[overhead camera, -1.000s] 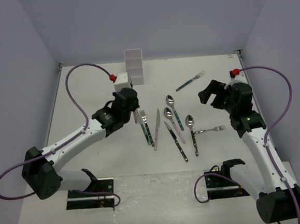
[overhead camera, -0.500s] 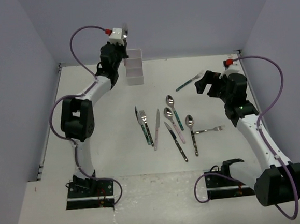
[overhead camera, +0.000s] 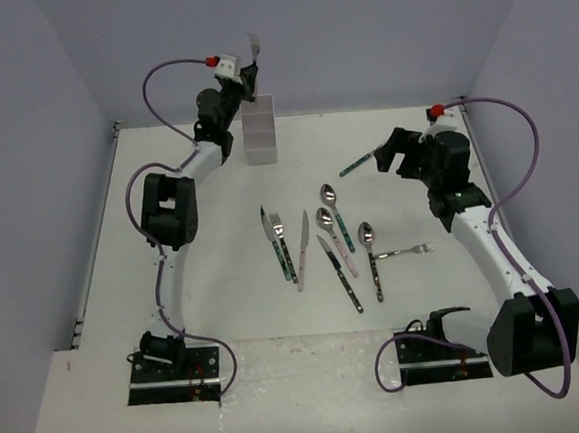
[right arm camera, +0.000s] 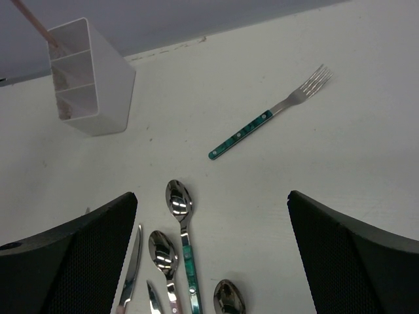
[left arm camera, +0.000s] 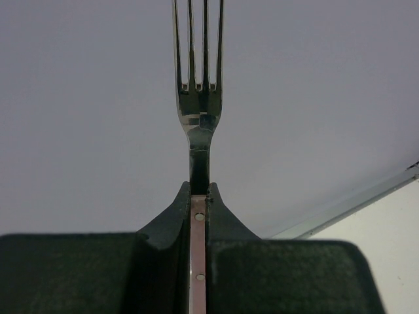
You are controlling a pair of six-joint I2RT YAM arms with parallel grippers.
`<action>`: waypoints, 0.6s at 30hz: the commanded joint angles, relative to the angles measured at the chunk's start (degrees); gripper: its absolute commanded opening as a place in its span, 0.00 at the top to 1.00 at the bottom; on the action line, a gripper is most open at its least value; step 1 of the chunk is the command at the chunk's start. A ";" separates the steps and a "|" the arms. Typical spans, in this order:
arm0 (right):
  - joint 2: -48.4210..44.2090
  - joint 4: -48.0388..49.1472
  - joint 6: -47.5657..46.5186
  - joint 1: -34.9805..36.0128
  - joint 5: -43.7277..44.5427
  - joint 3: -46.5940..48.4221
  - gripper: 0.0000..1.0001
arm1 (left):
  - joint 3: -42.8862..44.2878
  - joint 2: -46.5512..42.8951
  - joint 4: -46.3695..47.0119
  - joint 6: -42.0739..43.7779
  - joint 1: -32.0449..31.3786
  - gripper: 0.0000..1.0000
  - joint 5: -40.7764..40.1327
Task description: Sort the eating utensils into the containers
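Left arm high over the holder with a fork, right arm waiting empty.

The left gripper (left arm camera: 199, 196) is clamped tight on the fork (left arm camera: 198, 98) just below its head. The tines point straight up, and the pink handle's lower end sits at the mouth of the holder's (right arm camera: 98, 98) end compartment, at the back of the table (overhead camera: 204, 273). The right gripper (right arm camera: 211, 196) has its jaws spread wide and carries nothing. It hovers near the teal fork (right arm camera: 272, 114), which lies flat. The other utensils (overhead camera: 322, 244) lie loose mid-table, well apart from the holder.
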 commanded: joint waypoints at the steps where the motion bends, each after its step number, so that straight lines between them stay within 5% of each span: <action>1: -0.22 4.06 -1.13 0.17 1.30 0.91 0.01 | 4.77 0.39 5.96 0.42 0.13 1.00 0.67; 11: 1.71 2.83 -1.49 0.17 1.04 2.57 0.01 | 5.74 5.93 8.77 1.75 0.04 1.00 -0.55; 18: 1.54 2.57 -1.05 0.17 1.74 1.69 0.01 | -2.51 2.86 11.94 3.41 0.04 0.97 -1.71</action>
